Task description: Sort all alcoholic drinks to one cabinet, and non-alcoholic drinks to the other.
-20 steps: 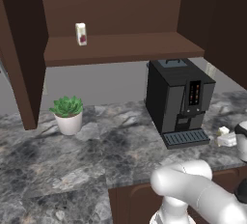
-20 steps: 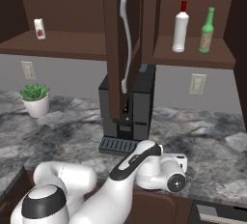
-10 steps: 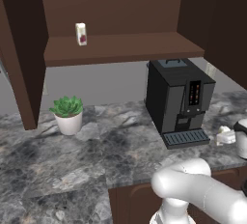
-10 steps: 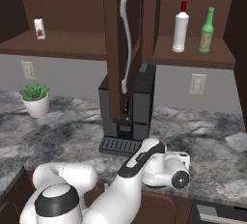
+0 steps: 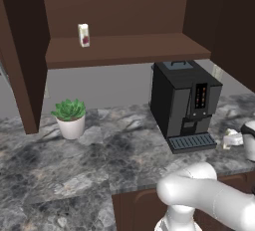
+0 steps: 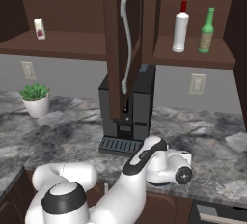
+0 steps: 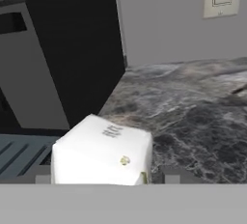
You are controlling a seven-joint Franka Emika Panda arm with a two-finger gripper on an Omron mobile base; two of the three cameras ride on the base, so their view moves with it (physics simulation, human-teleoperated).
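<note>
Marble tabletop [image 7: 193,117], cream carton [image 7: 101,153] upright beside coffee machine [image 7: 58,49], between jaws of uncertain closure, grip not confirmable; best squeezed squarely on flat sides, lifted straight, carried to wide cabinet shelf [image 5: 124,51].

cream carton [image 7: 100,155] – yellowish-green mark; black coffee machine [image 5: 183,103]; grey-veined marble counter [image 5: 74,168].

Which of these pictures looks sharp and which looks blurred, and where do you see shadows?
Left base view: soft overall, the potted plant slightly fuzzy, no clear shadow beside the coffee machine. Right base view: sharper, the green bottle has clear edges. Hand view: the cream carton is close and blurry, its print unreadable.
</note>
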